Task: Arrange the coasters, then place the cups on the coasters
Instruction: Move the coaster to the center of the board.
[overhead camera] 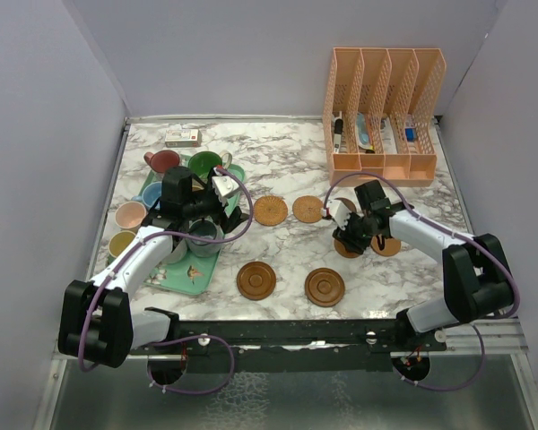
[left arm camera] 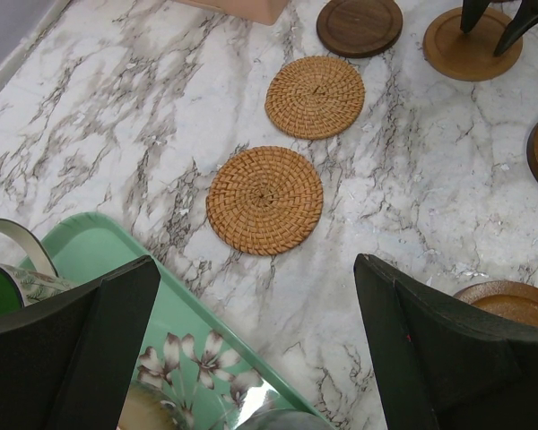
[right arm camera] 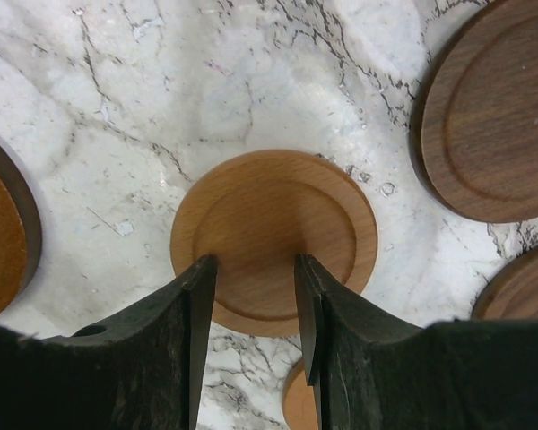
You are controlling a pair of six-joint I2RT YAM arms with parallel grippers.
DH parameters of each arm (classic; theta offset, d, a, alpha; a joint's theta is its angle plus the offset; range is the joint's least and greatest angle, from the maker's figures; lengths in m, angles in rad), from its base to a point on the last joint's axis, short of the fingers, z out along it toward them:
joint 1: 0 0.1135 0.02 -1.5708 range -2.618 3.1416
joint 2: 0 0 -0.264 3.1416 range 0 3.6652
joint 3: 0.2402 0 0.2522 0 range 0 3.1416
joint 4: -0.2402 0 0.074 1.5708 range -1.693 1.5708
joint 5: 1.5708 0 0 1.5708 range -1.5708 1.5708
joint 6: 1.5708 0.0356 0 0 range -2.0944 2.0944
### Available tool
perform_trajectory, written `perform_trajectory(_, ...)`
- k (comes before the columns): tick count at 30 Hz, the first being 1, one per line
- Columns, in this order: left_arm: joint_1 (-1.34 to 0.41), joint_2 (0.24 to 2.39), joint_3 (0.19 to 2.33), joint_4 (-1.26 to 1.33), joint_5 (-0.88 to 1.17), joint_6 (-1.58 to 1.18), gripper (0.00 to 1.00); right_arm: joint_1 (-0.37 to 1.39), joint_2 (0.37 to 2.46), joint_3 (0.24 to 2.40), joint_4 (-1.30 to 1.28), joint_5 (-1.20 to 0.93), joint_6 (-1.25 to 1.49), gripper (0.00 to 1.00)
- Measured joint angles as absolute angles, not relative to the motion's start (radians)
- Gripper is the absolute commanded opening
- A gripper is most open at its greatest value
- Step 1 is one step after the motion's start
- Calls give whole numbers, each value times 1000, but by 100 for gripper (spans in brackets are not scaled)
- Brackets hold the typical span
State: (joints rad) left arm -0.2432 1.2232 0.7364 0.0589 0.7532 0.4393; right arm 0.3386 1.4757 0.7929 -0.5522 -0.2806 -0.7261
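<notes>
Two woven coasters [overhead camera: 271, 210] [overhead camera: 308, 209] lie mid-table, and two dark wooden ones [overhead camera: 255, 279] [overhead camera: 325, 287] sit nearer the front. My right gripper [overhead camera: 343, 231] hovers low over a light wooden coaster [right arm camera: 273, 224]. Its jaws [right arm camera: 251, 262] are partly open with nothing between them. Dark coasters [right arm camera: 493, 116] [right arm camera: 520, 287] lie behind it and to its front left. The cups crowd the mint tray [overhead camera: 193, 278] at the left: red [overhead camera: 164, 161], green [overhead camera: 204, 165], peach [overhead camera: 131, 215], yellow [overhead camera: 121, 242] and grey [overhead camera: 203, 237]. My left gripper [left arm camera: 255, 262] is wide open above the tray's edge [left arm camera: 99, 251], holding nothing.
A peach desk organiser [overhead camera: 384, 112] stands at the back right. A small white box [overhead camera: 183, 137] lies at the back left. Grey walls close in the table on the left, right and back. The woven coasters [left arm camera: 264, 200] [left arm camera: 315, 97] lie just to the right of the tray.
</notes>
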Motion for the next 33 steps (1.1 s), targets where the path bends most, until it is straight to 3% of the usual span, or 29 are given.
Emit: perform_trajectory(33,-243,1229,729,59,755,441,95,392,1544,843,-512,-296,-613,39)
